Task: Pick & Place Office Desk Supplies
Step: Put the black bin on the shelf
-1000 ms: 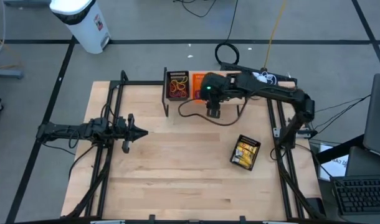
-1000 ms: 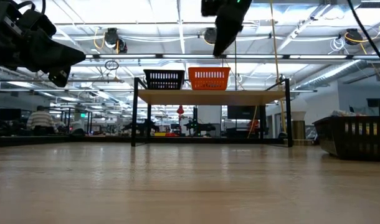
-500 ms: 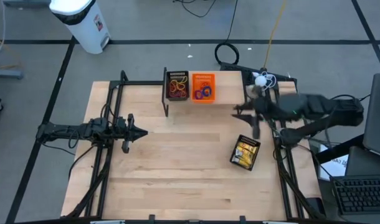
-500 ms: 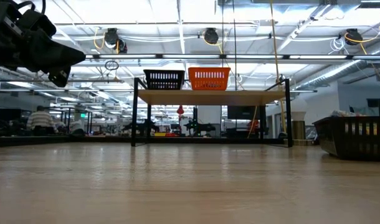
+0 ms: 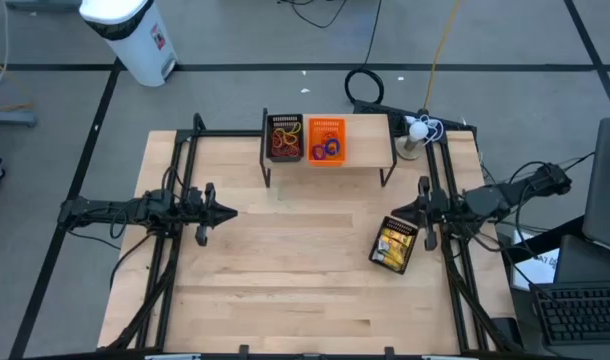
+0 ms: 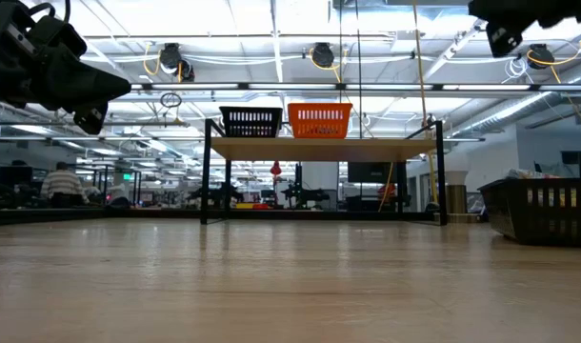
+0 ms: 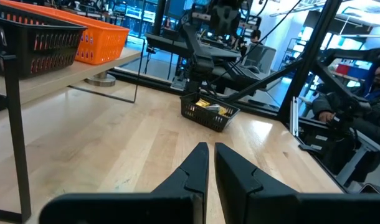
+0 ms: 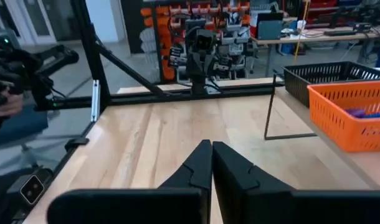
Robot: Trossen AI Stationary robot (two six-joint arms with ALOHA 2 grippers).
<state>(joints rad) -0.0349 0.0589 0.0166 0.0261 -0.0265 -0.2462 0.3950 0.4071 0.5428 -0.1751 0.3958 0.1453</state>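
Observation:
Both grippers hang shut and empty above the table. My left gripper (image 5: 231, 211) (image 7: 210, 157) is at the left side, level and pointing right. My right gripper (image 5: 399, 212) (image 8: 210, 155) is at the right side, pointing left, just beyond a black basket (image 5: 395, 245) (image 7: 209, 113) of yellow-and-white pieces that stands on the table. On a raised shelf (image 5: 370, 150) at the far edge stand a black basket (image 5: 285, 138) of orange-red rubber bands and an orange basket (image 5: 327, 140) (image 8: 352, 115) holding blue and purple rings.
The shelf stands on thin black legs (image 6: 207, 176), with open room beneath it. Black frame rails (image 5: 175, 250) (image 5: 455, 270) run along the table's left and right sides. A white lamp-like object (image 5: 415, 135) sits at the far right corner. Bare wood lies between the arms.
My right gripper has left the spot above the orange basket on the shelf. It has swung toward the table's right edge and nearer, and now lies level, pointing left beside the black basket of yellow pieces. The left arm has kept still.

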